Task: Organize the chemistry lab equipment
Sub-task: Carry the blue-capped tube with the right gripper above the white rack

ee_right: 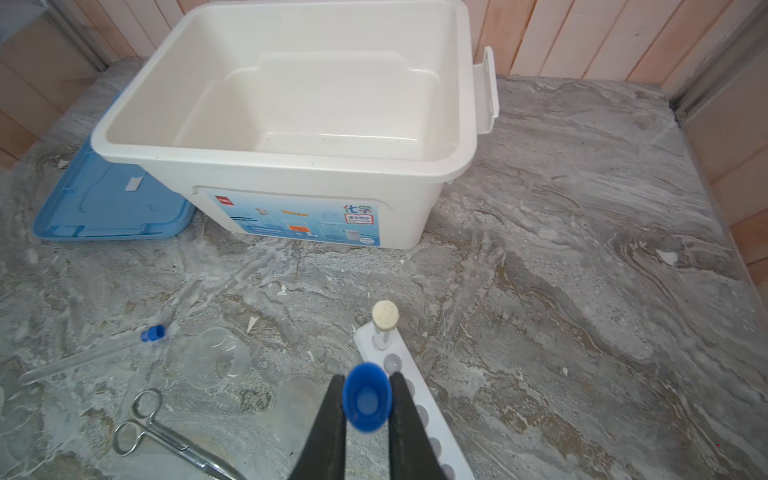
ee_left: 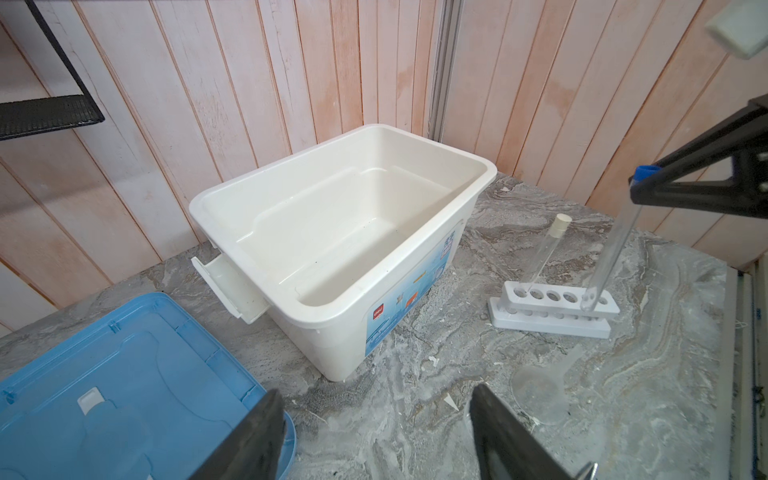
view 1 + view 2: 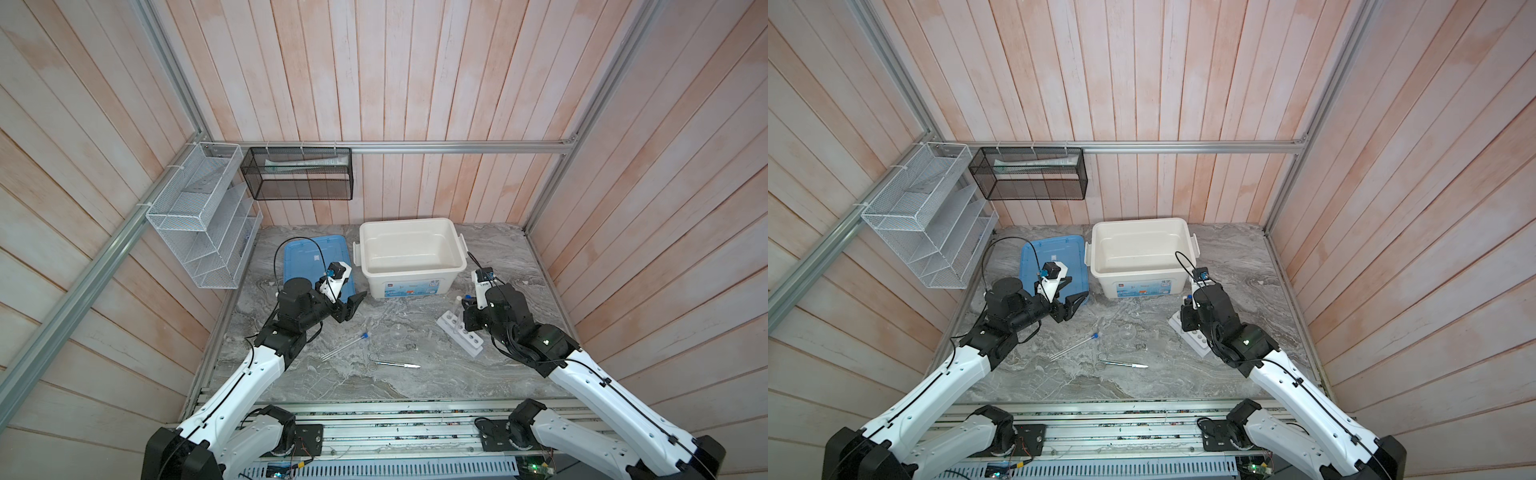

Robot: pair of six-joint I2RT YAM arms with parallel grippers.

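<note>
Now right jaws pinch blue-capped tube (image 1: 366,401) at rack (image 2: 540,325); left jaws apart.

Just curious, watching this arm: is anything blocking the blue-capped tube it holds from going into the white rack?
Nothing visible does. The right gripper holds the blue-capped tube with its tip at an open hole of the white rack; the white-capped tube stands several holes away.
</note>
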